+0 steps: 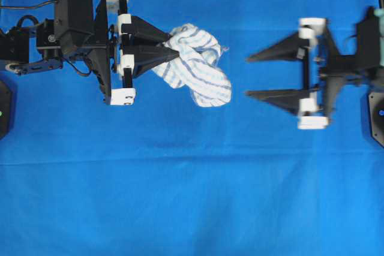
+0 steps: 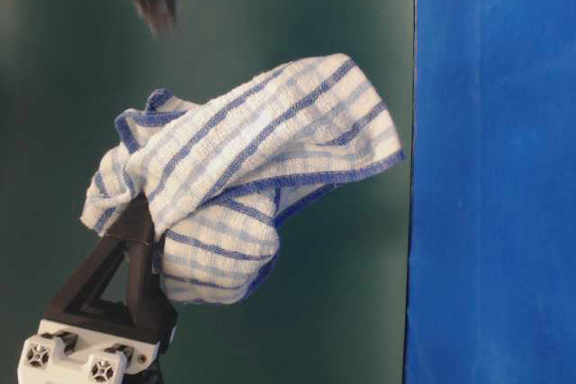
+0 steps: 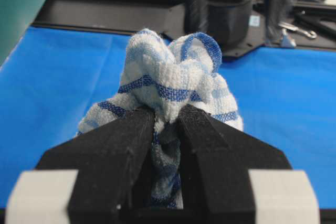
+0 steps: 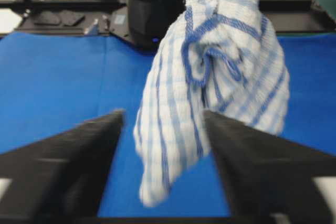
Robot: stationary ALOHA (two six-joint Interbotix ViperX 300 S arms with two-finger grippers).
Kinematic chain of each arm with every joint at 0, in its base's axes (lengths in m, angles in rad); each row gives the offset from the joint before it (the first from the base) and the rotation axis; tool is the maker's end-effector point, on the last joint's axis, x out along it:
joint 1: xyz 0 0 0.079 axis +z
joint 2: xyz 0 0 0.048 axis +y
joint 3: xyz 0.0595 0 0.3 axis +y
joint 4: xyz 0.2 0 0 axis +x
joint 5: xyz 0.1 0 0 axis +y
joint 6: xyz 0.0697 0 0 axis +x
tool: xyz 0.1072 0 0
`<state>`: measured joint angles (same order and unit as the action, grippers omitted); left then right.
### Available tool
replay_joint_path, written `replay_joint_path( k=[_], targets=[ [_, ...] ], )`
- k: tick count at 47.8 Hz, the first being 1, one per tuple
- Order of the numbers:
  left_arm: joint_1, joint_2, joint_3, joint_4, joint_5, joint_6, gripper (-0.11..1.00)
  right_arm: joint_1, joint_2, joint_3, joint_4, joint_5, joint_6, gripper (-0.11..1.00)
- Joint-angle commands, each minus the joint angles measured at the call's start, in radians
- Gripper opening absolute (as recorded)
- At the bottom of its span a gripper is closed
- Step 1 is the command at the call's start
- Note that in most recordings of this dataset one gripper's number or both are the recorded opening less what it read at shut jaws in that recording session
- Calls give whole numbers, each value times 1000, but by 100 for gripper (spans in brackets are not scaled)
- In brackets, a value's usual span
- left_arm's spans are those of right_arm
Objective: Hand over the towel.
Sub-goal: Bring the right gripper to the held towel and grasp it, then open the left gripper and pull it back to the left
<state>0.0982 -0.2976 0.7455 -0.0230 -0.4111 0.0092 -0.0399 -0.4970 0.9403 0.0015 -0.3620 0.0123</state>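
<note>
The towel (image 1: 195, 64), white with thin blue stripes, hangs bunched in the air above the blue sheet. My left gripper (image 1: 174, 48) is shut on its left end; the left wrist view shows the towel (image 3: 173, 85) pinched between the two black fingers (image 3: 121, 145). My right gripper (image 1: 248, 76) is open, its tips a short way right of the towel and apart from it. In the right wrist view the towel (image 4: 210, 66) hangs straight ahead, in line with the gap between the open fingers (image 4: 79, 145). The table-level view shows the towel (image 2: 243, 168) draped over the left gripper.
The large plain blue sheet (image 1: 192, 196) covers the table. The arm bases (image 1: 12, 46) (image 1: 375, 106) stand at the left and right edges. A dark green wall (image 2: 342, 6) is behind the towel in the table-level view.
</note>
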Motion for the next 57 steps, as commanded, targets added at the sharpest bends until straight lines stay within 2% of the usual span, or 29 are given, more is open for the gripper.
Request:
replay_joint_path(
  k=[1,10,20,35,39,46,48,57],
  targets=[
    [-8,-11,-26,0,-6,2,7,-11,86,-91,5,-31,0,72],
    [-12,-11,-25,2,-6,2,7,-20,247,-221,6,-29,0,72],
    [-12,-11,-25,2,-6,3,7,-26,356,-339,6,9,-2,72],
    [-12,-15,-20,2,-6,2,7,-29,379,-365,3,49,-9,69],
    [-12,-15,-21,2,-9,3,7,-29,379,-367,-2,57,-14,59],
    [-12,-6,-32,2,-11,0,7,-29,377,-367,-9,61,-18,17],
    [-12,-2,-37,2,-11,0,7,-29,377,-365,-11,63,-20,9],
    [-11,6,-46,2,-11,3,7,-29,374,-364,-12,64,-20,9]
  ],
)
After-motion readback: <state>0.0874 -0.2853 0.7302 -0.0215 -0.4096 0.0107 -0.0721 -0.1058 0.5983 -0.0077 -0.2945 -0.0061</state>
